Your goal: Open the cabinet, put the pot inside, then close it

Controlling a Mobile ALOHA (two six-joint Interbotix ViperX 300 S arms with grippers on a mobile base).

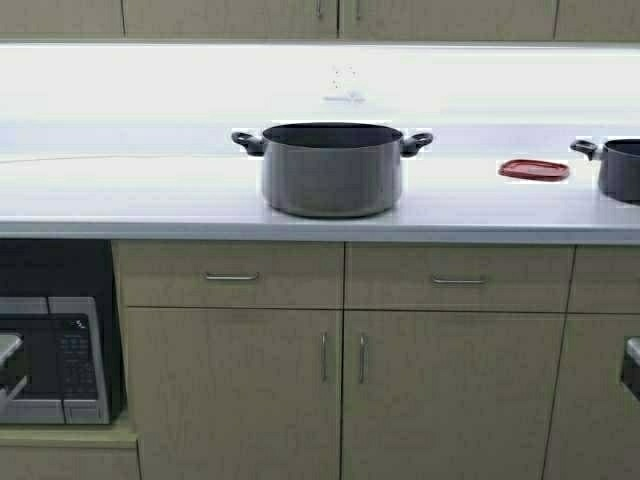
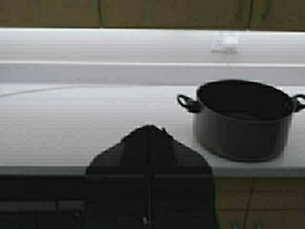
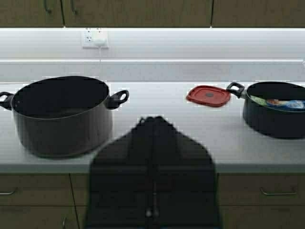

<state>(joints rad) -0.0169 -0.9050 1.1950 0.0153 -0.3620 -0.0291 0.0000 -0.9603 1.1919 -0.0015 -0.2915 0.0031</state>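
Left gripper point(image 2: 148, 138) parked low at the counter edge, fingers together, holding nothing. Pot point(image 1: 331, 167) upright mid-countertop point(image 1: 150, 195), under the closed cabinet point(image 1: 330, 17). Right gripper point(image 3: 152, 129) likewise closed and empty. Red lid point(image 1: 534, 169) then smaller pot point(image 1: 618, 168) farther right.

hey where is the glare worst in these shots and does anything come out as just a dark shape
High view: the backsplash strip behind the large grey metal stockpot is blown out white, washing over the pale countertop. Left wrist view: the left gripper is a black silhouette against the bright counter. Right wrist view: the right gripper is likewise a silhouette, and the small red lid stays clear.
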